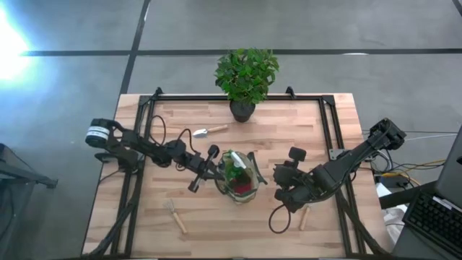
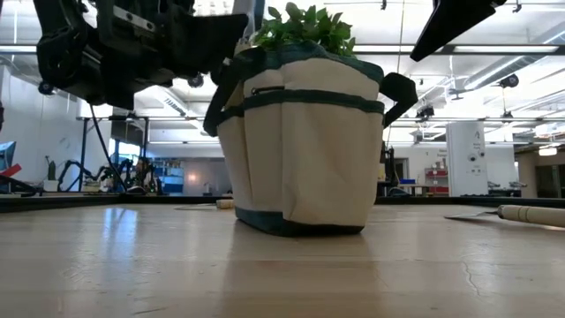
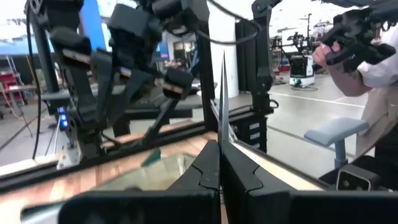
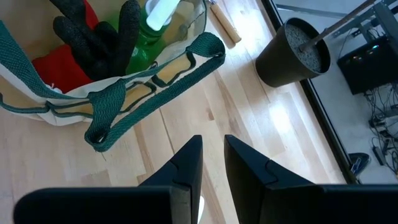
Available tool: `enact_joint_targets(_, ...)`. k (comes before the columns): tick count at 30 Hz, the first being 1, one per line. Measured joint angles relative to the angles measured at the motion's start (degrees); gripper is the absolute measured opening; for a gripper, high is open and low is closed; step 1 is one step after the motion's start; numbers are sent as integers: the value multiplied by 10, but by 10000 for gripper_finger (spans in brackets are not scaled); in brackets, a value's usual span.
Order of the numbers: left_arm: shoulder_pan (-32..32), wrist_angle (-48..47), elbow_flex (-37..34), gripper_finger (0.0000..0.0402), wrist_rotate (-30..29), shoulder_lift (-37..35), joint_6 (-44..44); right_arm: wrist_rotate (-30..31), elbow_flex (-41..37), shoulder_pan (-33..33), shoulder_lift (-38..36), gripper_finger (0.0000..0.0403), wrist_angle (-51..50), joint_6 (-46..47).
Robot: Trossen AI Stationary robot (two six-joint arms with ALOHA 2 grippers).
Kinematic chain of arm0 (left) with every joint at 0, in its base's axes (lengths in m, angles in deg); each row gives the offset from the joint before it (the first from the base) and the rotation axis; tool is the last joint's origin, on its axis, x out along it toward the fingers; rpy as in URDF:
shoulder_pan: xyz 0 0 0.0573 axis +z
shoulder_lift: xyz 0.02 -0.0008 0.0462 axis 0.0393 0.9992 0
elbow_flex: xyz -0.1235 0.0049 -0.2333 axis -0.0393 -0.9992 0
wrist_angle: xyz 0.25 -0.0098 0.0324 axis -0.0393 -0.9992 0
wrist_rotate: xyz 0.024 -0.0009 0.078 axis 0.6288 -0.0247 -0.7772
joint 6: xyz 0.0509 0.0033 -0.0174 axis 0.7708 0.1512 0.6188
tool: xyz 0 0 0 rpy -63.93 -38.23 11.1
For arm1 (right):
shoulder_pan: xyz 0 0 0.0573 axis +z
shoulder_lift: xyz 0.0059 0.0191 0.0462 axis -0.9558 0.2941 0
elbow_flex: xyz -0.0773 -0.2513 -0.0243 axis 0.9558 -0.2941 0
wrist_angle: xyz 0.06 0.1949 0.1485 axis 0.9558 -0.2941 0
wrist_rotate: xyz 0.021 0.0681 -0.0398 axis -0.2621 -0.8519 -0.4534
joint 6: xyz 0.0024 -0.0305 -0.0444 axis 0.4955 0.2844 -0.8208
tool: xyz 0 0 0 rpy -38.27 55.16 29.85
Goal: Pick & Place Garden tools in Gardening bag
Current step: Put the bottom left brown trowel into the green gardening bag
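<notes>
High view: gardening bag sits mid-table, mouth up, green spray bottle and red-and-black gloves already inside. Left gripper is at the bag's rim on its own side, clenched with nothing in it. Right gripper hovers just beside the bag on the other side, over bare wood. Still out: one trowel near the potted plant, one wooden-handled tool on the near left, another handle by the right arm.

Low view: bag upright, khaki with dark green trim, loop handles drooping. A wooden handle lies flat off to one side.

Left wrist view: left fingers pressed together, empty.

Right wrist view: right fingers slightly apart, nothing between them; bag strap hangs from the rim just ahead.

My read: between picks, roughly halfway. Next move calls for the right arm to go for the handle nearest it, opening wider and dropping square across the handle.
</notes>
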Motion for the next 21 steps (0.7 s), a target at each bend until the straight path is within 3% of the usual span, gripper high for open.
enact_joint_targets(14,1,11,-37,0,-9,0,-2,0,0,0,0,59,0,0)
enact_joint_targets(21,0,50,-37,0,-87,0,19,1,0,-1,0,59,1,0)
